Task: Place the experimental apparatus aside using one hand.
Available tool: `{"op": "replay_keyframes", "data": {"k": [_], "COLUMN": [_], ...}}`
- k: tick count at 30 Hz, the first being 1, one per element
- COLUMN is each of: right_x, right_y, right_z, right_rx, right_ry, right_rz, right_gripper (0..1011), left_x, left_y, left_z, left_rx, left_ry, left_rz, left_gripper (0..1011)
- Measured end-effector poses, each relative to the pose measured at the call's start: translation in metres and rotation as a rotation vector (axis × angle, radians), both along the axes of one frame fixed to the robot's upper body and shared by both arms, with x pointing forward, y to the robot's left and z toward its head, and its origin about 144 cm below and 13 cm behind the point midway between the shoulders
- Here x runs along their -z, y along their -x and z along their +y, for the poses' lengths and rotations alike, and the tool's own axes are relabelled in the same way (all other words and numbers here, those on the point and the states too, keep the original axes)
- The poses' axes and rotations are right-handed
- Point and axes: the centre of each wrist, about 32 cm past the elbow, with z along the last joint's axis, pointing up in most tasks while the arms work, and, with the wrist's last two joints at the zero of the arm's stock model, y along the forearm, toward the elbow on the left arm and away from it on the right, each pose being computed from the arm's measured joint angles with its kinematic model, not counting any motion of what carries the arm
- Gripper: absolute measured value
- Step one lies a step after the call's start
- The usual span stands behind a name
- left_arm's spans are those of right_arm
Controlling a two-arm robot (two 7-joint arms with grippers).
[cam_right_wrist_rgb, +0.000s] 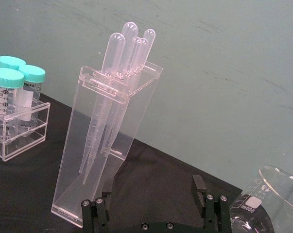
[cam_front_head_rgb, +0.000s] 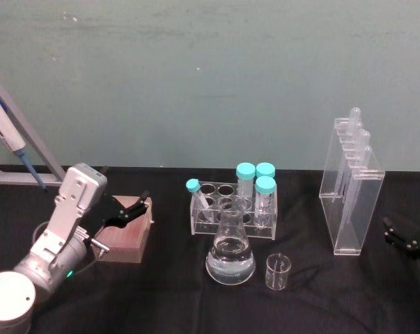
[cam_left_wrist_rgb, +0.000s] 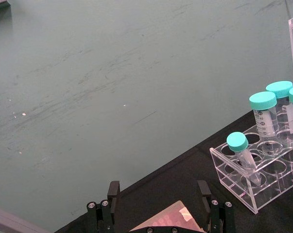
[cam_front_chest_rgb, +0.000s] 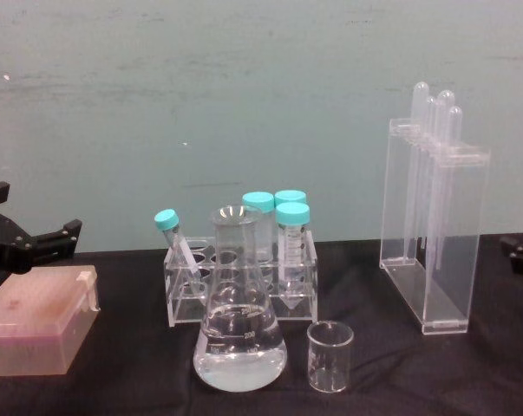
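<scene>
The experimental apparatus stands in the middle and right of the black table: a conical flask holding clear liquid, a small empty beaker right of it, and a tall acrylic stand of pipettes farther right. My left gripper hovers open over a pink box at the far left, well away from the glassware. Open and empty, my right gripper hovers above the table at the right edge, just beside the pipette stand.
A clear rack with several teal-capped tubes stands behind the flask. The pink box lies at the left. A blue pipettor on a grey frame stands far left. Another glass vessel shows close to the right gripper.
</scene>
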Motion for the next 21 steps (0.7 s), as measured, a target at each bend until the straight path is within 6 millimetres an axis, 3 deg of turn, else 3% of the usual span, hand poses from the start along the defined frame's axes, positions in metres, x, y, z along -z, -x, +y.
{"op": "replay_keyframes", "data": {"k": [21], "right_x": [-0.0002], "right_y": [-0.0002], "right_z": [0.0001], "right_rx": [0.001], "right_ry": [0.0], "right_rz": [-0.001], "right_gripper": [1000], "left_x": [0.0], "left_y": [0.0], "left_z": [0.0], "left_rx": [0.0], "left_ry": [0.0], "left_rz": [0.0], "left_gripper": [1000]}}
